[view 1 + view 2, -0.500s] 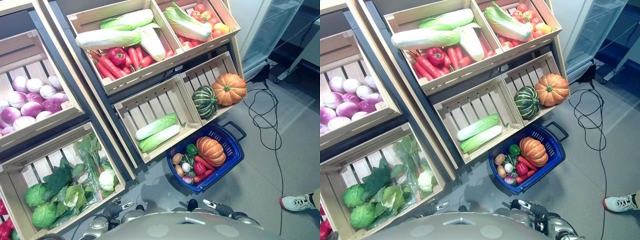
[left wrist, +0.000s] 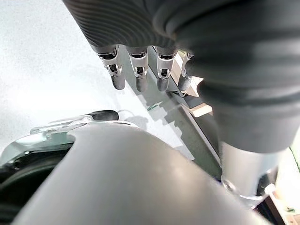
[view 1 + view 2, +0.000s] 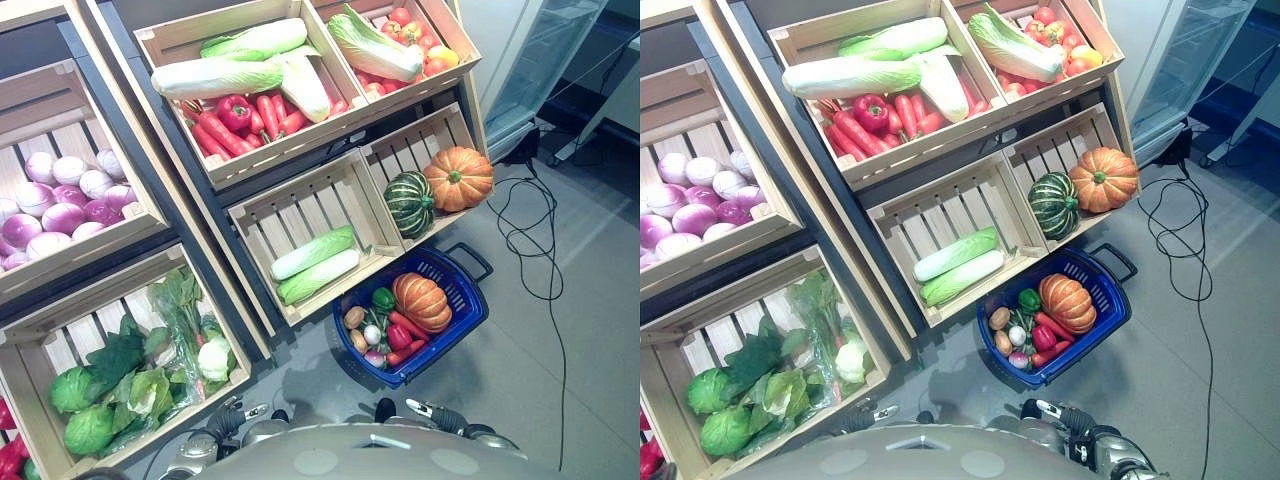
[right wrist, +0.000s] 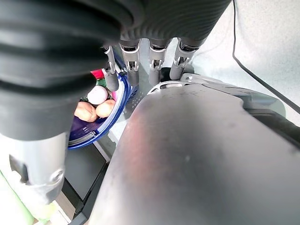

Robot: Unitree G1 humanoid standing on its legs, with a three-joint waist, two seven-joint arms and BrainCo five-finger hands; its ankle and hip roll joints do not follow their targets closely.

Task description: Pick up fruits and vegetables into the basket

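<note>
I have both hands hanging low and empty. In its wrist view my left hand has straight, relaxed fingers pointing down at bare grey floor, holding nothing. My right hand is the same: fingers straight and apart from each other, nothing between them, with the rim of the basket showing just past them.

The blue plastic shopping basket sits on the floor at lower right of the head view, in front of the wooden crates. It already holds an orange ribbed pumpkin, a green pepper, red peppers, a small white onion and some brown potatoes.

The nearest produce not yet taken is the pair of long pale green napa cabbages in the slatted wooden crate at the centre of the frame, just up and left of the basket. Their long axes run from lower left to upper right, roughly parallel to one another. The dark green striped squash and the second orange pumpkin lie in the crate directly above the basket.

I judge the right hand the better choice, since the basket and those crates lie on its side; a grasp on a cabbage should close across its long axis.
</note>
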